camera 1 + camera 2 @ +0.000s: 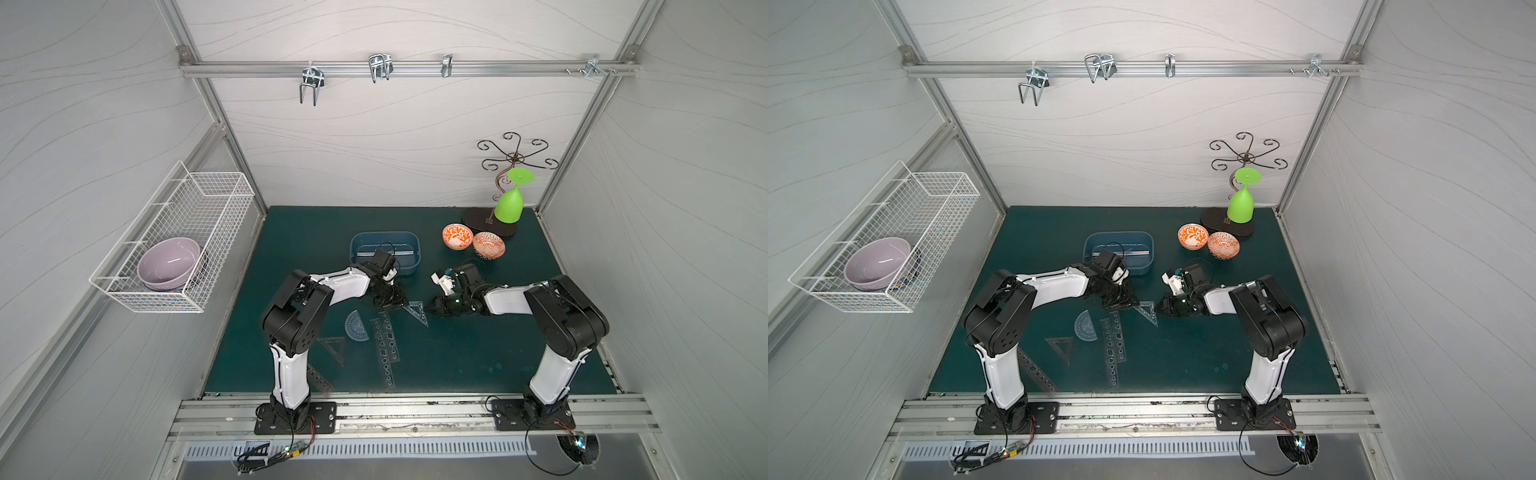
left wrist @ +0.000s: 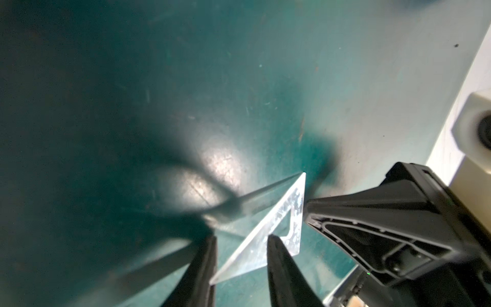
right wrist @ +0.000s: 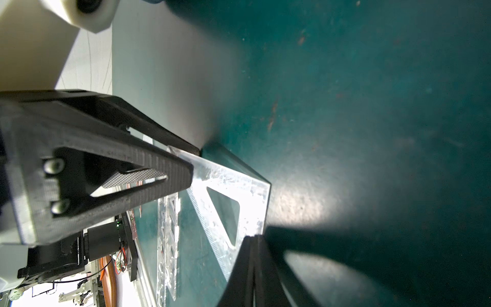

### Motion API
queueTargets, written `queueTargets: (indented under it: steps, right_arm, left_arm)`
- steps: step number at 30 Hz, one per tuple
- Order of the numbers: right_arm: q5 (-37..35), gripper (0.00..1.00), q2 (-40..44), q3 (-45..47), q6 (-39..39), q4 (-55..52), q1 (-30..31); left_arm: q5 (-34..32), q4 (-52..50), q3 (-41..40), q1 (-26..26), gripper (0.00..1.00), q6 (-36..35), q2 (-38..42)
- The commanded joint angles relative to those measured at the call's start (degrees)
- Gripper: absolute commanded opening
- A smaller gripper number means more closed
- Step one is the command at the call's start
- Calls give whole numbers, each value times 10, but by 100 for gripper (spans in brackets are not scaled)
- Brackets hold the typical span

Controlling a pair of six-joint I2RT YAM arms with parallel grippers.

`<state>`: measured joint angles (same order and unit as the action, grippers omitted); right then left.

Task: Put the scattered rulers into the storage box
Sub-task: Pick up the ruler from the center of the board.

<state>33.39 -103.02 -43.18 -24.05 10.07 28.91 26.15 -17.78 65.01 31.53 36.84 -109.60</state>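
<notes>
A clear triangular set square (image 1: 417,311) (image 1: 1148,311) lies mid-mat between both arms. My left gripper (image 2: 242,239) (image 1: 395,306) is open; the set square (image 2: 251,256), tilted up off the mat, sits between its fingers. My right gripper (image 3: 256,236) (image 1: 429,309) is shut, its tip beside an edge of the set square (image 3: 247,186). The blue-grey storage box (image 1: 411,237) (image 1: 1144,237) stands just behind the left gripper with a straight ruler (image 1: 386,251) inside. Scattered nearer the front are a protractor (image 1: 356,327), two overlapping stencil rulers (image 1: 386,340), another set square (image 1: 332,347), and a stencil ruler (image 1: 319,379) partly behind the left arm.
Two orange patterned bowls (image 1: 457,237) (image 1: 489,245) sit right of the box. An upturned green goblet (image 1: 510,203) stands on a dark-based metal rack at the back right. A white wire basket (image 1: 174,237) on the left wall holds a purple bowl.
</notes>
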Motion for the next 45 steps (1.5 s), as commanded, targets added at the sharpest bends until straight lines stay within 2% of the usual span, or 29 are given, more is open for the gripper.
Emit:
queueTargets:
  steps: [1,10,15,19,22,26,32,40,45]
  right_arm:
    - [-41,8,-28,11,7,-51,0]
    - [-32,8,-5,7,6,-61,-3]
    - [-14,12,71,1,-9,-88,-17]
    - [7,19,139,4,-31,-112,-38]
    - [40,26,182,19,-77,-97,-55]
    - [99,42,212,36,-167,-38,-55]
    - [140,53,214,36,-252,23,-42]
    - [148,55,189,6,-294,53,-23]
    - [146,51,184,-12,-298,55,-26]
  left_arm:
    - [-4,-5,1,9,27,-6,-28]
    - [14,5,-19,12,0,-12,8]
    - [39,25,-49,12,0,8,56]
    - [54,75,-90,6,0,57,123]
    - [62,141,-125,-9,0,115,173]
    - [71,251,-166,-25,0,191,221]
    - [69,356,-189,-37,0,261,257]
    - [73,436,-206,-44,0,299,274]
    - [72,440,-218,-51,0,300,286]
